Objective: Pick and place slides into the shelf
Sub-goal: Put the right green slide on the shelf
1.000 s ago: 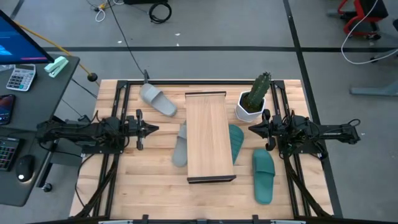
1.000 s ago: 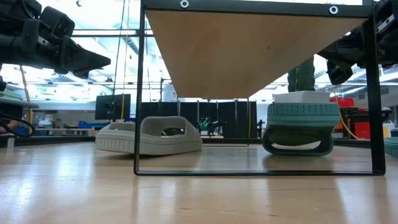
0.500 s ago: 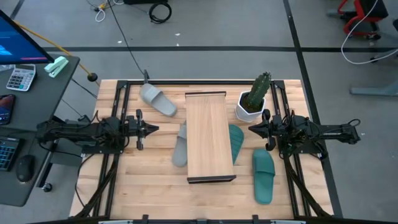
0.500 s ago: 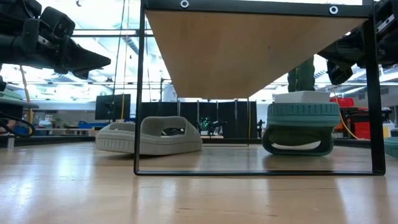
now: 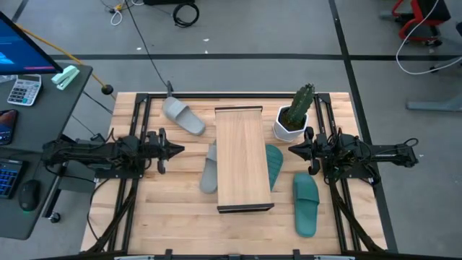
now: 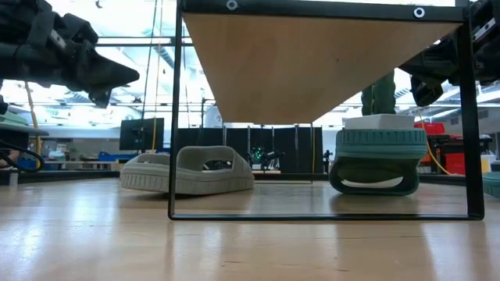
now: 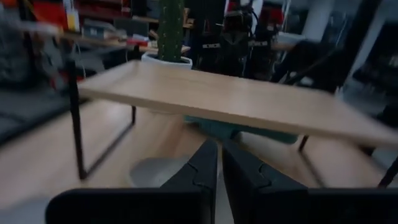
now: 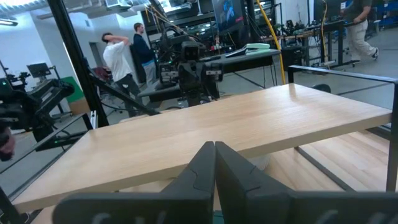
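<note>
The shelf has one grey slide and one teal slide partly under it. Both the left gripper and the right gripper have jaws pressed together, empty.

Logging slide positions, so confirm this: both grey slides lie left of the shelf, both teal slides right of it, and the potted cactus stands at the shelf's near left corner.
Wrong only about the cactus. The high view shows the potted cactus by the far right corner of the shelf, beside the right gripper. The grey slides are indeed left and the teal slides right.
</note>
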